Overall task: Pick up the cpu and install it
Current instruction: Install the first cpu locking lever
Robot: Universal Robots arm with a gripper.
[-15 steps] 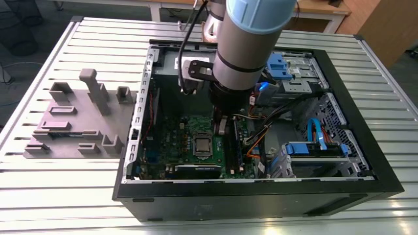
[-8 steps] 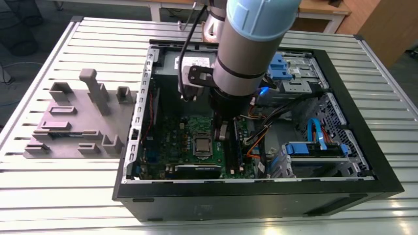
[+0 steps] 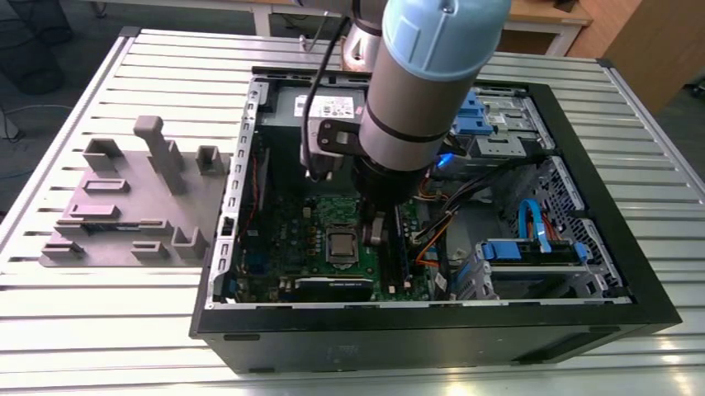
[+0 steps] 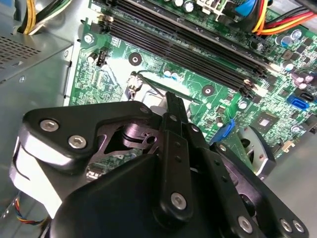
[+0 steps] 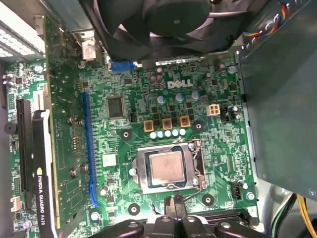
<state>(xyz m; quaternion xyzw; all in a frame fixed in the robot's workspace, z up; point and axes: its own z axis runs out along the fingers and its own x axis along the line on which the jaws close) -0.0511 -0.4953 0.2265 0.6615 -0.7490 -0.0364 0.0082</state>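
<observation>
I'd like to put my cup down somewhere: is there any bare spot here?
The slatted table is bare in front of the grey tray and along the computer case's near side. Inside the case it is crowded: arm, cables, drive bays, the cpu in its socket.

Single arm (image 3: 424, 82) reaching steeply down from the exterior view's top, grey-and-blue wrist segment upright. Gripper (image 3: 376, 231) pointing downward at the arm's lower end. In the second wrist view, black linkage fingers (image 4: 173, 111) drawn together to a narrow tip, nothing between them.
</observation>
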